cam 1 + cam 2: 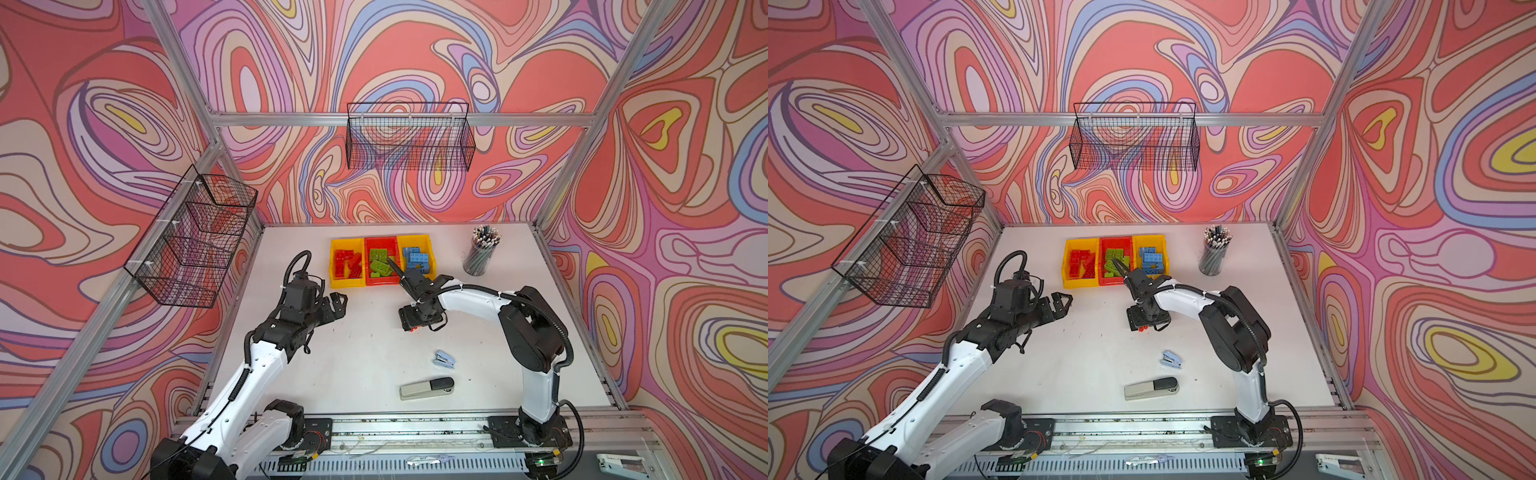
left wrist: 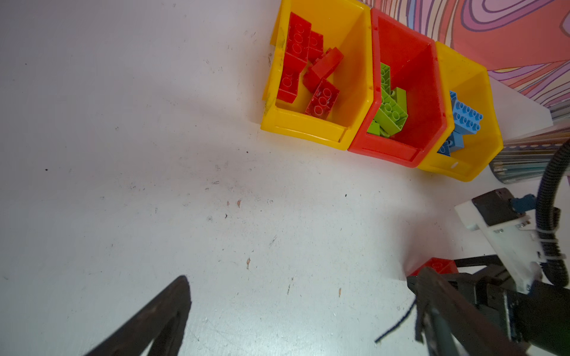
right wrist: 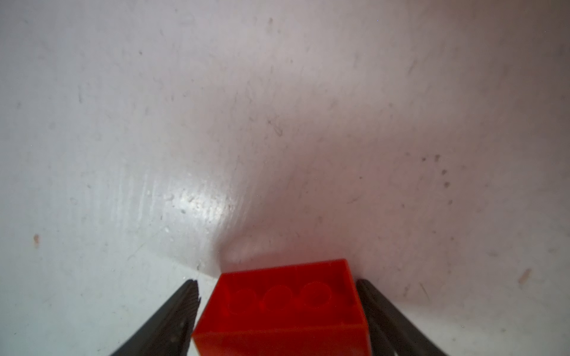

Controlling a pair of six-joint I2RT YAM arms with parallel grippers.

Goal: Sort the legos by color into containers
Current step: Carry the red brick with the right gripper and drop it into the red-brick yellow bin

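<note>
One red lego (image 3: 283,305) lies on its side on the white table between the fingers of my right gripper (image 3: 276,282), which points straight down over it (image 1: 417,320). The jaws stand close on either side, with a sliver of table showing beside one finger. In both top views only the brick's red edge (image 1: 411,330) shows under the gripper. The containers stand in a row at the back: a yellow one (image 1: 337,282) with red legos (image 1: 347,262), a red one (image 1: 380,282) with green legos (image 1: 379,262), a yellow one (image 1: 432,249) with blue legos (image 1: 417,257). My left gripper (image 1: 338,303) hovers open and empty, left of the bins.
A mesh pencil cup (image 1: 482,251) stands right of the bins. A small light-blue stapler (image 1: 444,358) and a longer grey-and-black stapler (image 1: 427,388) lie near the front. Black wire baskets hang on the back wall (image 1: 409,137) and the left wall (image 1: 195,237).
</note>
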